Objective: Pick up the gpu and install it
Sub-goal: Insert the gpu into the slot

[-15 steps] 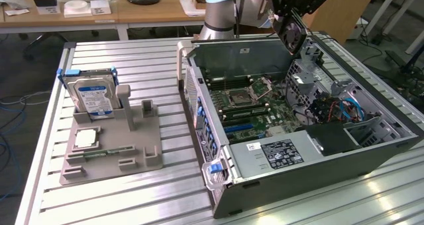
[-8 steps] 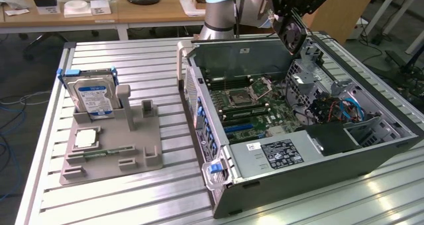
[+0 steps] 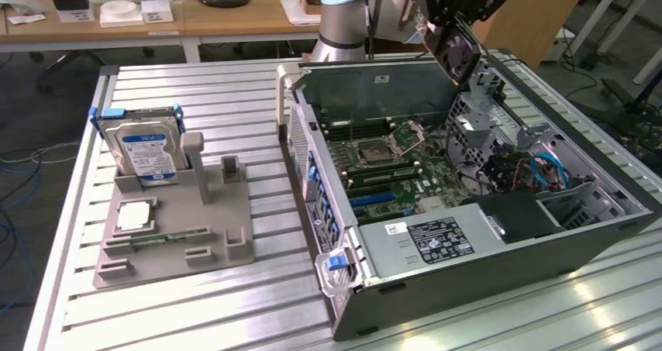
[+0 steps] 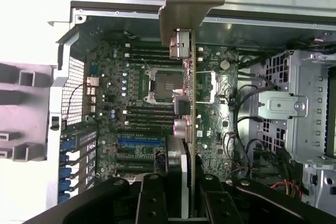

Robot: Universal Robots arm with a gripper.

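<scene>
Ribbed metal table [image 3: 207,304] noted, with wooden desks behind it. 1 open computer case [image 3: 610,219] is laid on its side, opening upward. A grey holder [image 3: 222,219] is set at the exterior view's left, well apart from the case, with a hard drive [image 3: 145,153] stood upright in it.

Pincer [image 4: 182,188] [image 3: 460,14]: partly closed, both black fingers [image 4: 152,198] pressed against the 2 faces of the gpu [image 4: 192,129] [image 3: 455,50]. Nothing else is touched by it.

Gpu: held in the air above the far part of the case opening, apart from the motherboard [image 4: 121,93] [image 3: 414,184]. In the wrist view it is seen edge-on as a thin strip. Its long axis runs crosswise to the fingers, roughly level above the case, with the metal bracket [image 4: 188,1] at the far end. In the exterior view the card hangs below the pincer, slightly tilted, its dark fan face turned toward the exterior view's left.

Edges and room: the motherboard floor lies open under the card; the processor socket [image 4: 164,85] [image 3: 377,151] and a blue slot [image 4: 137,142] [image 3: 374,200] are uncovered. The drive cage [image 4: 294,108] [image 3: 486,126] and loose cables [image 3: 538,173] crowd 1 side. The power supply [image 3: 435,239] fills the near end. Case walls stand up around the opening.
</scene>
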